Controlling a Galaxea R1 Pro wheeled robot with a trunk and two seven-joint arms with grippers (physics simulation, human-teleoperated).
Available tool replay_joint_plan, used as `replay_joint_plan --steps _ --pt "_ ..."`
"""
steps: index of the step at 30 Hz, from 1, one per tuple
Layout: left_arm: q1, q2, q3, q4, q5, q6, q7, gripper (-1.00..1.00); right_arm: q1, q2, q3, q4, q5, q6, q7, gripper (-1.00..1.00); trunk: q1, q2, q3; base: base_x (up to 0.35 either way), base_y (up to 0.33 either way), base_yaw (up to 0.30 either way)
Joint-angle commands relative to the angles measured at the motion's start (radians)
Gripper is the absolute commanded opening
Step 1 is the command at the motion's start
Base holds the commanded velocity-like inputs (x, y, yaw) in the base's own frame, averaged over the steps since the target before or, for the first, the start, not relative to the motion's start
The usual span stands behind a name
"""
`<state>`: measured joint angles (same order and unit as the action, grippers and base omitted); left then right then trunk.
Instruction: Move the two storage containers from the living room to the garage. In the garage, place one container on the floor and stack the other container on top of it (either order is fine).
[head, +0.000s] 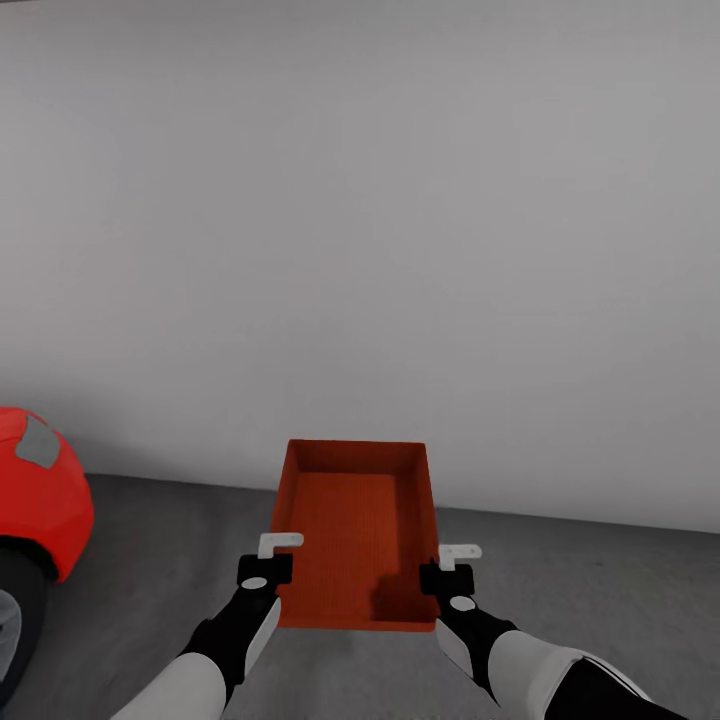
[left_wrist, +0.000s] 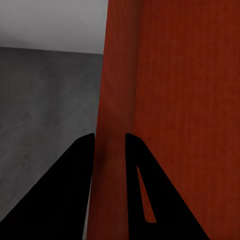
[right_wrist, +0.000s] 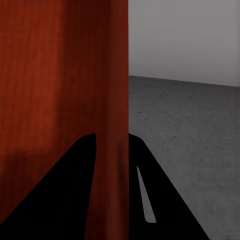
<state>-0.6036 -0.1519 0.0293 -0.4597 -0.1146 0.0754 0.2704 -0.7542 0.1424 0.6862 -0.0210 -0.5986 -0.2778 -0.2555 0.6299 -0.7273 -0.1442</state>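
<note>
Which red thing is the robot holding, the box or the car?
The box: the storage container, gripped by left gripper and right gripper. The red car sits apart, untouched.

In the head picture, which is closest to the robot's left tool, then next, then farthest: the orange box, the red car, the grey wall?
1. Orange box: gripped by the left tool, on its left side wall.
2. Red car: off to the left.
3. Grey wall: straight ahead, beyond the box.

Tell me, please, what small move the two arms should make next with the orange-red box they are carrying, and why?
Probably lower it straight down. The orange-red open rectangular box is held by the left gripper and right gripper, each pinching a side wall, above the dark grey concrete floor near the pale grey wall. A red car stands off to the left.
</note>
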Motion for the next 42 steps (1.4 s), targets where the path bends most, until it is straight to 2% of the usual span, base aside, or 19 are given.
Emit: replay_joint_plan --steps 1,16,42 --pt "-0.001 -0.002 0.025 -0.003 0.046 0.009 0.007 -1.00 -0.001 0.026 -0.020 -0.002 0.005 0.000 0.002 -1.00 0.004 -0.009 -0.006 0.000 0.000 0.000" --pt "-0.001 -0.002 0.024 -0.001 0.044 0.011 0.006 -1.00 -0.001 0.026 -0.020 -0.002 0.005 0.000 0.002 -1.00 0.062 -0.114 -0.077 0.000 0.000 0.000" --pt "-0.001 -0.002 0.027 -0.005 0.047 0.012 0.006 -1.00 -0.001 0.026 -0.020 -0.002 0.005 0.000 0.003 -1.00 0.062 -0.114 -0.119 0.000 0.000 0.000"
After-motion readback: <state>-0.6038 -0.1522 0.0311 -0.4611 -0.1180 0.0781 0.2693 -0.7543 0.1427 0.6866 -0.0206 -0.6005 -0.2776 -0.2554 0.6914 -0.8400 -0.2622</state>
